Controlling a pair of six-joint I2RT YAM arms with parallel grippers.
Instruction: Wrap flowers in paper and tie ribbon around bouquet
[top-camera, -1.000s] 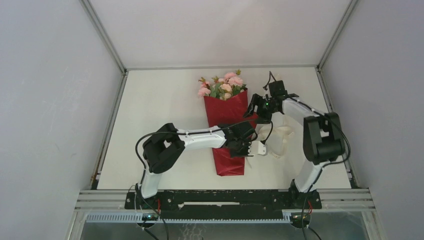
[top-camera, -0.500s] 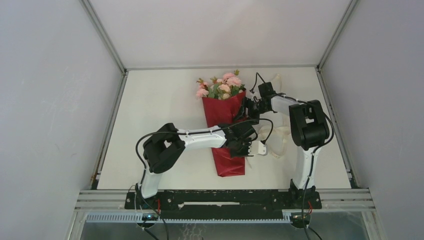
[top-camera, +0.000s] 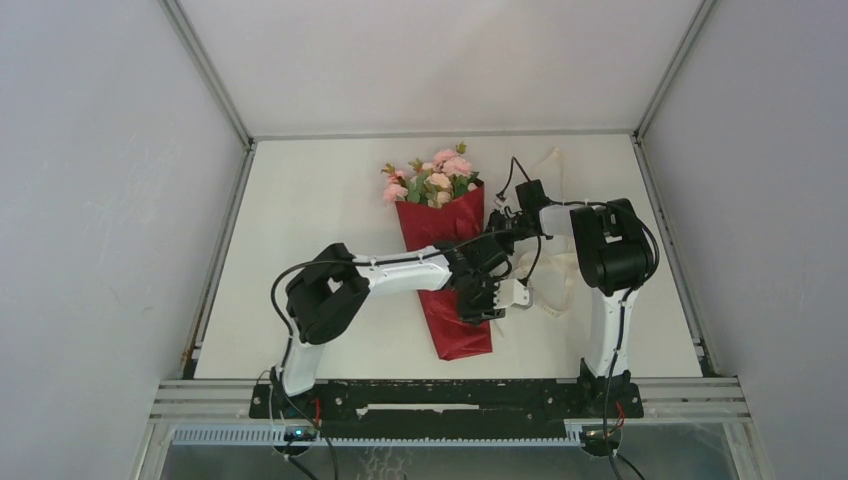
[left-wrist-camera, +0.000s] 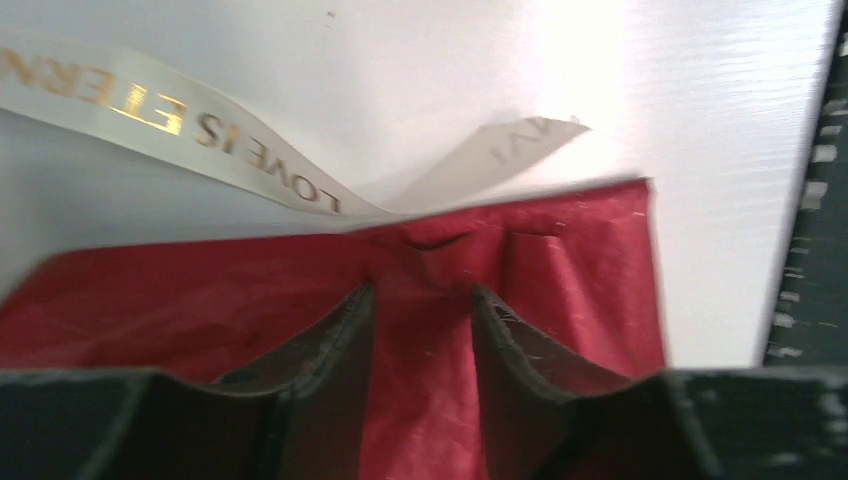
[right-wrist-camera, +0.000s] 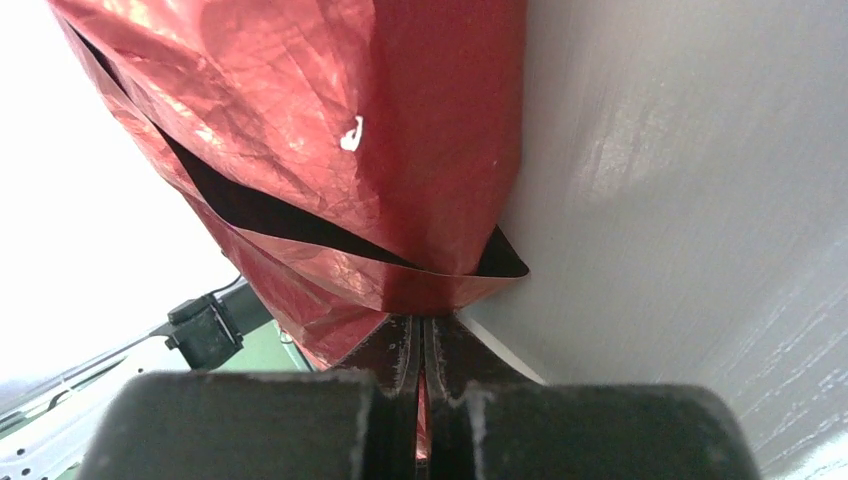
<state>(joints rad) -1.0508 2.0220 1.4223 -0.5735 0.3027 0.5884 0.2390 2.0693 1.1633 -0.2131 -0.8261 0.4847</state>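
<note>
Bouquet (top-camera: 445, 250) lies on the table (top-camera: 300, 250), pink flowers (top-camera: 430, 182) at the far end, crinkled dark red paper (top-camera: 440, 225) tapering nearward. Left gripper (left-wrist-camera: 418, 300) reaches across the lower cone, fingers part-spread astride a paper ridge — squeezing or not, I cannot tell. Right gripper (right-wrist-camera: 421, 330) — pressed together — pinches the paper's right edge.

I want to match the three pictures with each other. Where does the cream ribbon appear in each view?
Top external: the ribbon lies in loops just right of the red paper, a little right of centre.
Left wrist: the ribbon is at the upper left, a band with gold letters running down to the red paper.
Right wrist: a short pale strip of it shows at lower centre, just right of the fingertips.
Shared landmark: the red paper, visible in all three views.
</note>
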